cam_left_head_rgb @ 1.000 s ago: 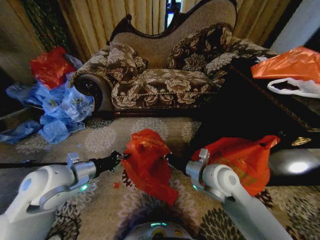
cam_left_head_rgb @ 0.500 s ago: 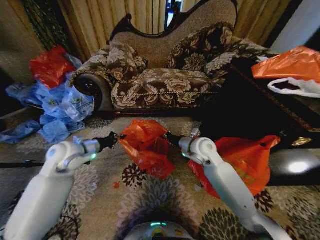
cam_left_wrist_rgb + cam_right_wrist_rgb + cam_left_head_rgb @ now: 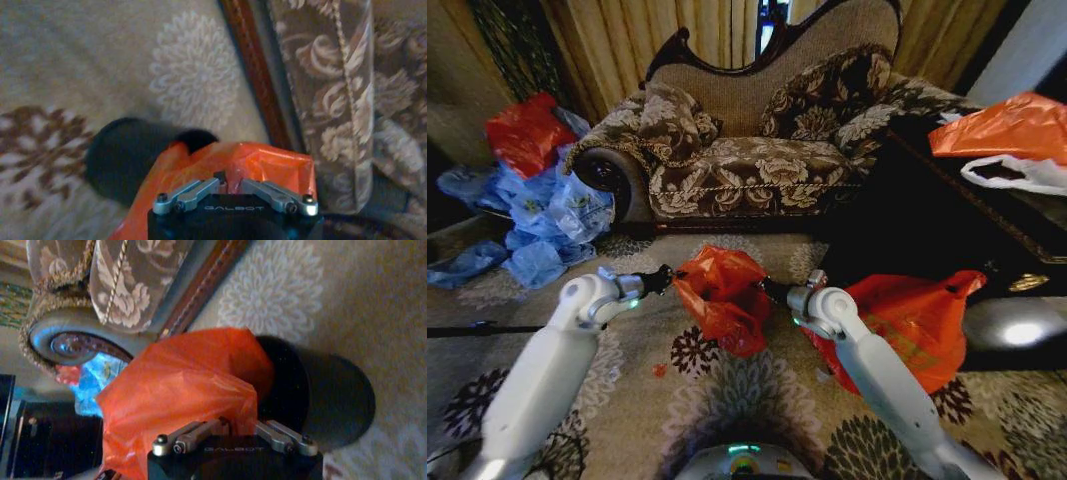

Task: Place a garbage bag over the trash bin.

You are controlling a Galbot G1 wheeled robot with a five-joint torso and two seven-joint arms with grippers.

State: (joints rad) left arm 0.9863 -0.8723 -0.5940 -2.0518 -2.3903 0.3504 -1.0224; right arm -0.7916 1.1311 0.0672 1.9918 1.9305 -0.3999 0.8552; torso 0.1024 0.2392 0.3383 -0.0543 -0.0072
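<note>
The garbage bag [image 3: 723, 295] is thin, crinkly red-orange plastic, stretched between my two grippers above the patterned carpet in front of the sofa. My left gripper [image 3: 667, 277] is shut on the bag's left edge, and its fingers [image 3: 193, 192] pinch the plastic [image 3: 250, 160]. My right gripper [image 3: 770, 291] is shut on the right edge. The trash bin [image 3: 123, 160] is small, black and round, and it sits on the carpet just under the bag. In the right wrist view the bag [image 3: 180, 390] hangs partly over the bin's [image 3: 330, 400] rim. In the head view the bag hides the bin.
A brown floral sofa [image 3: 757, 150] stands close behind. Blue bags with a darker red bag [image 3: 527, 130] are piled at the far left. A larger orange bag [image 3: 912, 315] lies right of my right arm, beside a dark table [image 3: 947, 215] carrying another orange bag [image 3: 1012, 125].
Both arms have reached forward toward the sofa, carrying the bag away from my base. The bag now hangs bunched and lower between the grippers.
</note>
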